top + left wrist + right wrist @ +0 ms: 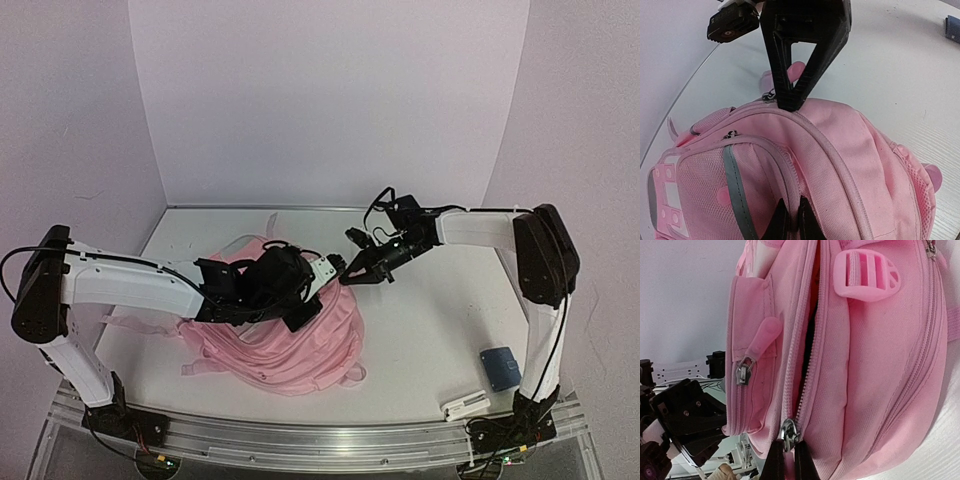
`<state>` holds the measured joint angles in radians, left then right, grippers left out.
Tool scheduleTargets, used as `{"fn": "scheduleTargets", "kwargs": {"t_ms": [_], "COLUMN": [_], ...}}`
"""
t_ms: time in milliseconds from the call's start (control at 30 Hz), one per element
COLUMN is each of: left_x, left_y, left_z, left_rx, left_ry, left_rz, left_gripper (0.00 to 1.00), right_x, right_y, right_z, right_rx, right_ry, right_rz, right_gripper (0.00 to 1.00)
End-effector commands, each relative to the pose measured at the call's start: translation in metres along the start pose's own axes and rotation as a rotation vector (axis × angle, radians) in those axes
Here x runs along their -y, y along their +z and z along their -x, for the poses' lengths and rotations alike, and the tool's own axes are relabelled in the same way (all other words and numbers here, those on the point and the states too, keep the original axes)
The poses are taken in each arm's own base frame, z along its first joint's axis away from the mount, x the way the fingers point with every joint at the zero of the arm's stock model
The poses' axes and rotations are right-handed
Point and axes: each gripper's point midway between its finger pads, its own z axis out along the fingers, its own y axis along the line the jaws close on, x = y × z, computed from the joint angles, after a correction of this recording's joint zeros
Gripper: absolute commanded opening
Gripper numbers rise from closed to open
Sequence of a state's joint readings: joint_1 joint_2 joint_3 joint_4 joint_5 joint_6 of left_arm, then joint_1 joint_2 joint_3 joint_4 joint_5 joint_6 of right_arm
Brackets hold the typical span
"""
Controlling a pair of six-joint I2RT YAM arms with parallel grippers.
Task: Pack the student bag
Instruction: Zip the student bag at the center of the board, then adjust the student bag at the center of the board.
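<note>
Top external: large soft pink fabric backpack [290,350] lies centre-left on white table [430,320]. Left gripper [790,210] narrow, pinching backpack fabric. Right gripper [788,447] narrow, nipping silver zip pull [788,431]; main zip partly open.

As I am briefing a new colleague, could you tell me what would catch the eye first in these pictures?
The big pink student bag lies left of the middle of the table. The right hand is shut on a zip pull of the bag's partly open zip, and the left hand seems to pinch its fabric.
</note>
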<state>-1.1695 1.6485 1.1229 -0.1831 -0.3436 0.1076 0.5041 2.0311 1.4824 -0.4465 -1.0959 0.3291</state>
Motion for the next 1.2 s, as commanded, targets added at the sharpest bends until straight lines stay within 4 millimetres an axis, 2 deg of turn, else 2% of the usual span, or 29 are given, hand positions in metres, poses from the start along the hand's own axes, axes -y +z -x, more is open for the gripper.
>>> {"fn": "scheduleTargets", "kwargs": {"t_ms": [0, 200, 300, 500, 533, 667, 767, 800, 900, 1000, 1067, 1167], "left_x": [0.077, 0.079, 0.082, 0.078, 0.075, 0.052, 0.036, 0.034, 0.023, 0.006, -0.011, -0.046], "left_y": [-0.038, -0.038, -0.042, -0.042, -0.043, -0.051, -0.056, -0.057, -0.056, -0.056, -0.058, -0.064], "left_z": [-0.011, -0.008, -0.001, 0.005, 0.005, -0.002, -0.011, -0.013, -0.017, -0.016, -0.018, -0.031], "left_rx": [-0.025, -0.021, 0.003, 0.020, 0.023, 0.019, -0.015, -0.037, -0.083, -0.109, -0.131, -0.181], "left_ry": [0.119, 0.104, 0.098, 0.089, 0.079, -0.023, -0.126, -0.170, -0.300, -0.445, -0.548, -0.731], "left_rz": [-0.291, -0.302, -0.325, -0.309, -0.304, -0.317, -0.369, -0.385, -0.378, -0.319, -0.262, -0.131], "left_gripper": [0.00, 0.00, 0.00, 0.00, 0.00, 0.00, 0.02, 0.06, 0.46, 0.73, 0.80, 0.84], "right_x": [0.039, 0.032, 0.025, 0.024, 0.025, 0.033, 0.024, 0.019, 0.007, -0.003, -0.005, -0.004], "right_y": [-0.062, -0.072, -0.072, -0.074, -0.076, -0.084, -0.079, -0.076, -0.065, -0.050, -0.039, -0.017], "right_z": [0.103, 0.117, 0.117, 0.112, 0.107, 0.079, 0.052, 0.045, 0.029, 0.017, 0.013, 0.005], "right_rx": [0.297, 0.341, 0.333, 0.335, 0.339, 0.345, 0.355, 0.361, 0.376, 0.378, 0.371, 0.334], "right_ry": [-0.178, -0.220, -0.240, -0.232, -0.235, -0.227, -0.218, -0.220, -0.221, -0.216, -0.210, -0.213], "right_rz": [-0.134, -0.179, -0.151, -0.165, -0.181, -0.262, -0.248, -0.245, -0.274, -0.286, -0.293, -0.304], "right_gripper": [0.02, 0.09, 0.11, 0.11, 0.14, 0.38, 0.55, 0.59, 0.70, 0.77, 0.78, 0.76]}}
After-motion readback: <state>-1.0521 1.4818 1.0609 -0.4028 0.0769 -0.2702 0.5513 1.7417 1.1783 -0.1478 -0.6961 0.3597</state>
